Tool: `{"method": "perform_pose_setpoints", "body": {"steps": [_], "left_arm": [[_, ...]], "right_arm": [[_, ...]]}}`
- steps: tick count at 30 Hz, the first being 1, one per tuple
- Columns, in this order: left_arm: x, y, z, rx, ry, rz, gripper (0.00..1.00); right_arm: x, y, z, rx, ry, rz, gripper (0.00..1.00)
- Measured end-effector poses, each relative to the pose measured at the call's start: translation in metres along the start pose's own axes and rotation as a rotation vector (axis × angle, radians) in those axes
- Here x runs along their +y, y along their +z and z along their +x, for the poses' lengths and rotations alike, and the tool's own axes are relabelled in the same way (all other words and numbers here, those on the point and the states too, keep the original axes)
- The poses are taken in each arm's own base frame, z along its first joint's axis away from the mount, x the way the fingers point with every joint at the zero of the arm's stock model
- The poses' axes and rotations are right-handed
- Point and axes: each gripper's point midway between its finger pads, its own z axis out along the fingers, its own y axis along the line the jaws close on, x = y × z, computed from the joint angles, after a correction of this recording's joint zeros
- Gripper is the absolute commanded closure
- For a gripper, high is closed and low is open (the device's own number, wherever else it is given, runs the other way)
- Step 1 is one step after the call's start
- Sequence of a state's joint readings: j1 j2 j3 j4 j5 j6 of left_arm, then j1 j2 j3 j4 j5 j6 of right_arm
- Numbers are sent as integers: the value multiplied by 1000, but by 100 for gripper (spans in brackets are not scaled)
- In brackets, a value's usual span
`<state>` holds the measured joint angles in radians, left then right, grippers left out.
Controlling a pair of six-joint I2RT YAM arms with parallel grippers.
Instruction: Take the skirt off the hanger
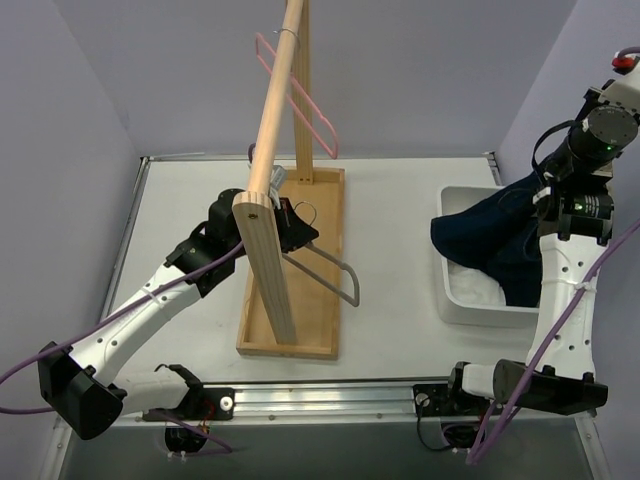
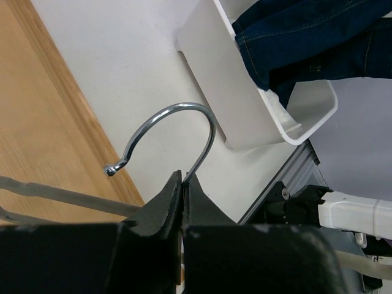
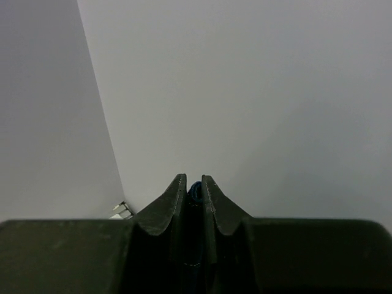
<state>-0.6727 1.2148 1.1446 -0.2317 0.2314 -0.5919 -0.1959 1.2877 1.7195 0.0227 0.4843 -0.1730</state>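
Soft, limp dark-blue denim skirt [image 1: 490, 240] hangs below the right gripper [image 3: 193, 184], which pinches its edge. The left gripper [image 2: 184, 177] clamps the grey metal hanger [image 2: 184, 106] at its hook.

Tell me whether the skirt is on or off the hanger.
Off: the hanger in the left gripper is bare; the right gripper holds the skirt over the bin.

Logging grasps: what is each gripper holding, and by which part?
Left gripper clamps the grey hanger at the base of its metal hook. Right gripper pinches the denim skirt by a fold of fabric, over the white bin.
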Motion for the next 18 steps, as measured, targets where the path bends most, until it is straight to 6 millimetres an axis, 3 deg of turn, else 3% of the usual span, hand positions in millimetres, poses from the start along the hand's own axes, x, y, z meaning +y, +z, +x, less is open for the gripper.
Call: {"method": "perform_pose_setpoints", "body": {"steps": [3,5,13,18], "left_arm": [[7,1,3,15,13,-27,98],[12,5,6,35,19,-50,98],[24,14,11,78,33,-95,98],[28,19,6,93,50,-129,98]], "right_arm": [[5,-8,22,38,31,-33,100],[9,-20,55,99,59,-57,100],[17,-70,210,440,125,-63,100],[22,-113,301,654,199,-47,100]]}}
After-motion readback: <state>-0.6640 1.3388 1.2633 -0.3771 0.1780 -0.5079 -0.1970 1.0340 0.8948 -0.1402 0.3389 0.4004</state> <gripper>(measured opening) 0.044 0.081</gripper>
